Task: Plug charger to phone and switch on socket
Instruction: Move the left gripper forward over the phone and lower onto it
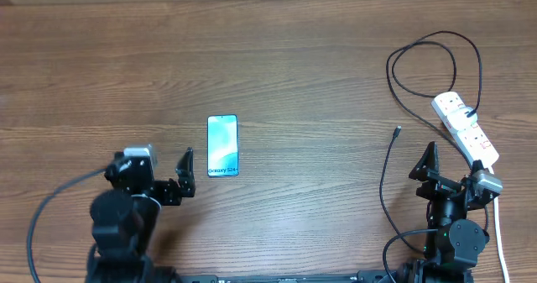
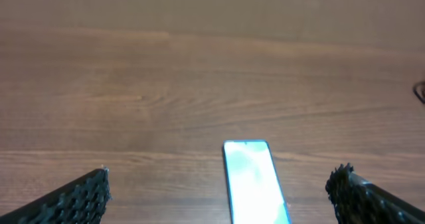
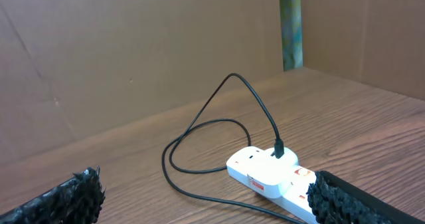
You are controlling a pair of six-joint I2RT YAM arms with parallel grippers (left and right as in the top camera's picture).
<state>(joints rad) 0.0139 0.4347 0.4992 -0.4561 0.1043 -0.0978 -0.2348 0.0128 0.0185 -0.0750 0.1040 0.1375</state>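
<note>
Ahead and slightly right of the right gripper, whose jaws stand wide apart on nothing, sits the socket with the charger plugged into it. Its connector tip lies free on the surface, forward and left of that gripper. The left gripper is likewise spread and empty, with the phone flat just right of its opening. Judgement: taking the phone comes first. Then grasp close behind the connector, in line with the cable, so the plug cannot swivel. Switch positions cannot be read.
</note>
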